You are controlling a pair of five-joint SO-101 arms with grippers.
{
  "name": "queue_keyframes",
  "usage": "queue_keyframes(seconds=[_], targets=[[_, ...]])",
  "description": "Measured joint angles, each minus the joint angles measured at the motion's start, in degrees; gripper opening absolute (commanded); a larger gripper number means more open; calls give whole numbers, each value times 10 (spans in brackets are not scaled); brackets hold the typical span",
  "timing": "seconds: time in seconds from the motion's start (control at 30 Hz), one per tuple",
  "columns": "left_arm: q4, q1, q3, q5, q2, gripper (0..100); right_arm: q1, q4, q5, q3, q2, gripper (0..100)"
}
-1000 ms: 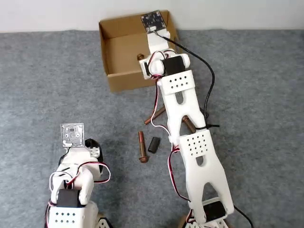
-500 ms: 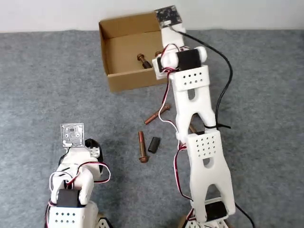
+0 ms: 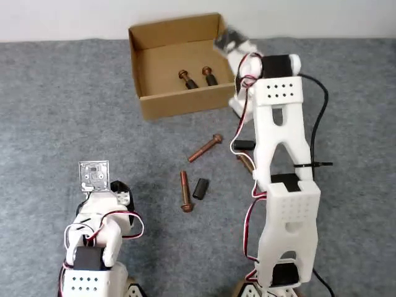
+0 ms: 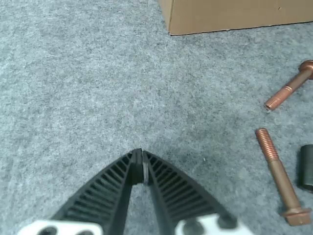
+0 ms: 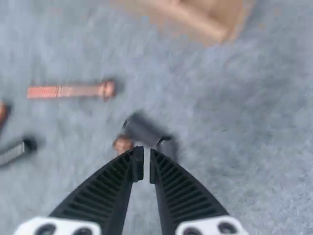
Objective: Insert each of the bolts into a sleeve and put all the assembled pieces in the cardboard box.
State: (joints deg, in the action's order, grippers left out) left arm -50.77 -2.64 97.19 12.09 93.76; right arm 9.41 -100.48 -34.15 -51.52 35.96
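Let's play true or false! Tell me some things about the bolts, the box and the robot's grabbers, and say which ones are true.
Two bolts in sleeves lie in the cardboard box. True.
The loose black sleeve is in the box too. False: the sleeve lies on the carpet, beside a bolt.
The left gripper holds a bolt. False: the left gripper is shut on nothing, above bare carpet.
Loose bolts lie on the carpet. True.
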Motion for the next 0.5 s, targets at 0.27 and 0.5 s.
queue_keyframes(seconds=[0.27, 0.5], targets=[[0, 0, 0, 0, 0, 5, -3, 0, -116, 95, 15, 190], [0, 0, 0, 0, 0, 5, -4, 13, -142, 98, 64, 180]])
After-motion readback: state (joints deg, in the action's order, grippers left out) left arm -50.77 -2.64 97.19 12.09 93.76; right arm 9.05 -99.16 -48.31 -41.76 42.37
